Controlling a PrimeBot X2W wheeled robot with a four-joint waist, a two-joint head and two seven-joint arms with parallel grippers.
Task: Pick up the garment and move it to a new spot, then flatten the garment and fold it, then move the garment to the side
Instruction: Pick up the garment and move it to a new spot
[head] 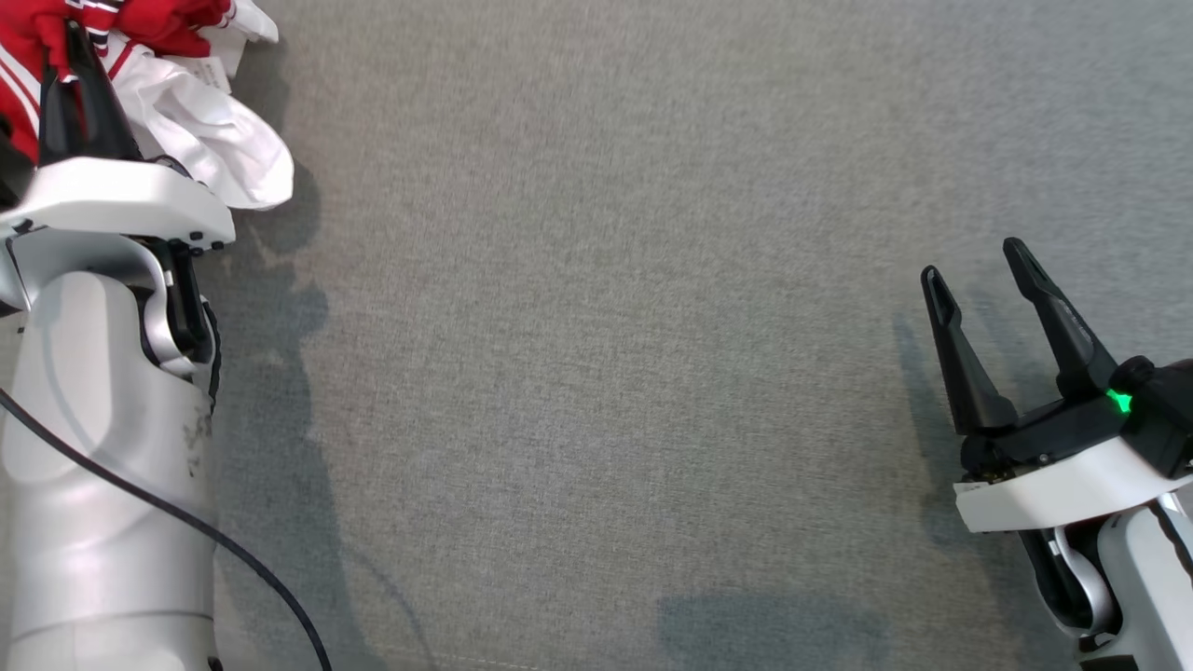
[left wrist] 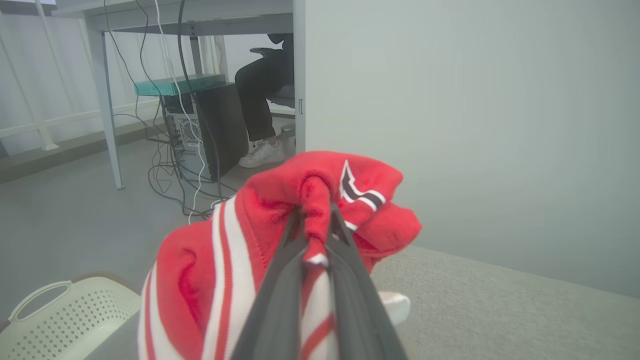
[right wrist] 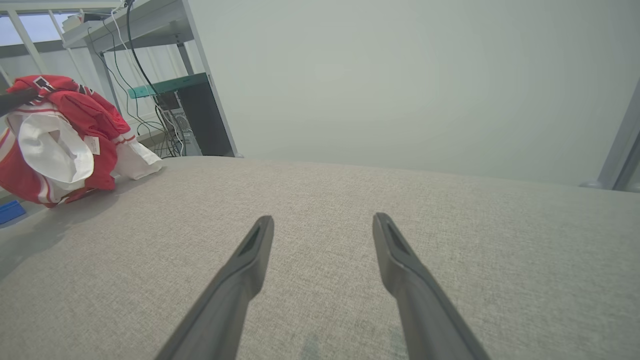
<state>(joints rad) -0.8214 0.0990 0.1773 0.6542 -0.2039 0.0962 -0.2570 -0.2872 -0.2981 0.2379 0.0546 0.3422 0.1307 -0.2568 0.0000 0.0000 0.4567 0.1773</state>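
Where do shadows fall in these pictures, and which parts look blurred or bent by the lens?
Head view: even light; soft shadows lie on the grey surface beside the left gripper and left of the right gripper, where a small green light glows. Left wrist view: the near fingers are blurred, the red garment sharper. Right wrist view: the surface's far edge bows, a wide-angle effect.

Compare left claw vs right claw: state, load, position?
1. Left claw is shut; right claw is open, fingers spread.
2. Left claw pinches a fold of the red-and-white garment; right claw holds nothing.
3. Left claw sits at the head view's upper left, at the garment; right claw is at the lower right over bare grey surface, well clear of it.
Shared: two long dark fingers each, on white wrists.
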